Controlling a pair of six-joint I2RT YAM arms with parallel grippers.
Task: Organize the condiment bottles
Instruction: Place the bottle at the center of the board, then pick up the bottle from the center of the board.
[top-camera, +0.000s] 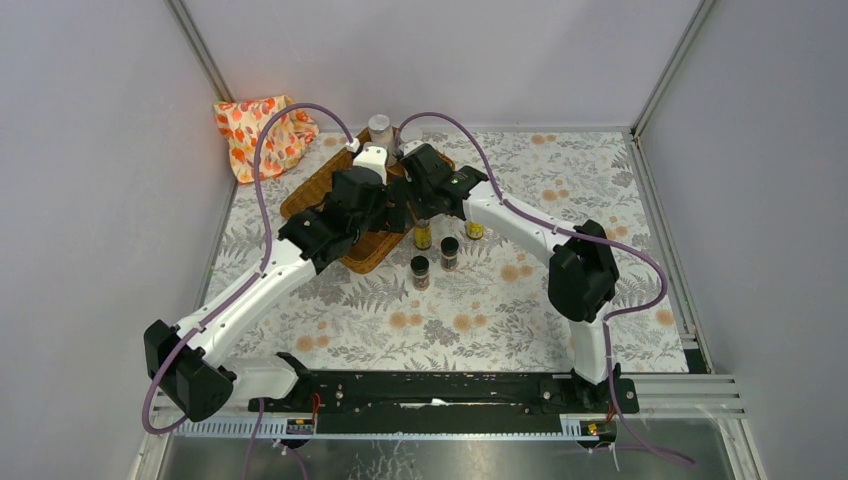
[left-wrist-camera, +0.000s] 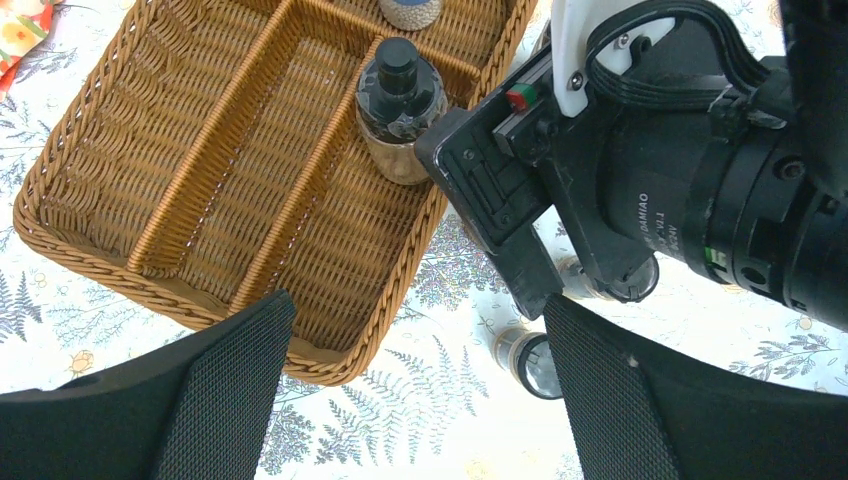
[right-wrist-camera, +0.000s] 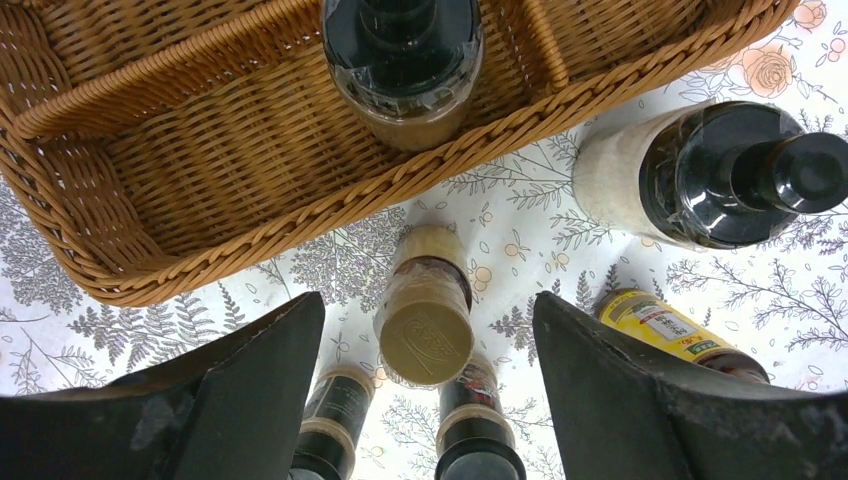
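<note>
The condiment bottles are split between the wicker tray (top-camera: 312, 188) and the table. A dark-capped bottle (right-wrist-camera: 403, 60) stands in the tray's right compartment, also seen as the dark-capped bottle (left-wrist-camera: 400, 100) from the left wrist. A silver-lidded jar (top-camera: 380, 128) stands at the tray's far end. On the table stand a tan-lidded bottle (right-wrist-camera: 425, 320), a white-filled dark-capped bottle (right-wrist-camera: 700, 175), a yellow bottle (right-wrist-camera: 665, 330) and two dark spice jars (right-wrist-camera: 330, 415) (right-wrist-camera: 475, 430). My right gripper (right-wrist-camera: 425, 400) is open above the tan-lidded bottle, apart from it. My left gripper (left-wrist-camera: 415, 400) is open and holds nothing, over the tray's near corner.
An orange-patterned cloth (top-camera: 262, 135) lies at the back left by the wall. The two arms crowd each other over the tray's right edge; the right arm's wrist (left-wrist-camera: 650, 170) fills the right of the left wrist view. Walls enclose the table on three sides.
</note>
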